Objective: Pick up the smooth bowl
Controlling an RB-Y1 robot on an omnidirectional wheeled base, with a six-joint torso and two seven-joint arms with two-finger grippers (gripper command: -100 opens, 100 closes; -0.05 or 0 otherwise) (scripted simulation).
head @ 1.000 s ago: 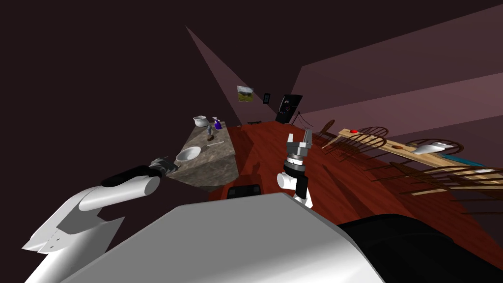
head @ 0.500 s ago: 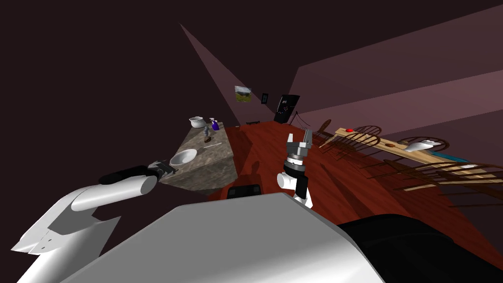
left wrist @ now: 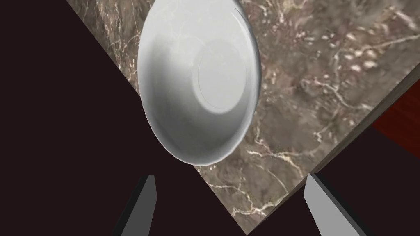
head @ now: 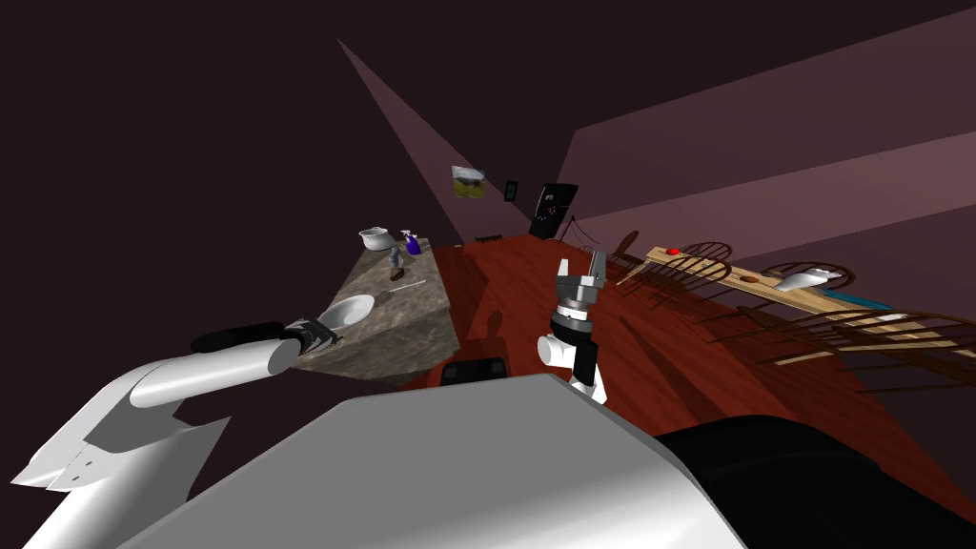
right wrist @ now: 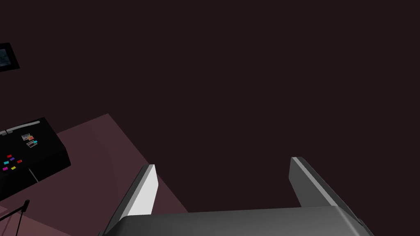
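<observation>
Reaching for the smooth bowl point(left wrist: 199, 82) with the left gripper point(left wrist: 230, 177) spread wide and empty.
The white bowl sits upright, mouth up, by the marbled counter's point(left wrist: 328, 82) edge, just ahead of the fingers point(left wrist: 143, 200); round, it has no long axis, so any angle serves. Best, I judge, to straddle the near rim, one finger inside, one outside, then close. The right gripper point(head: 583, 270) is raised, open, holding nothing.
</observation>
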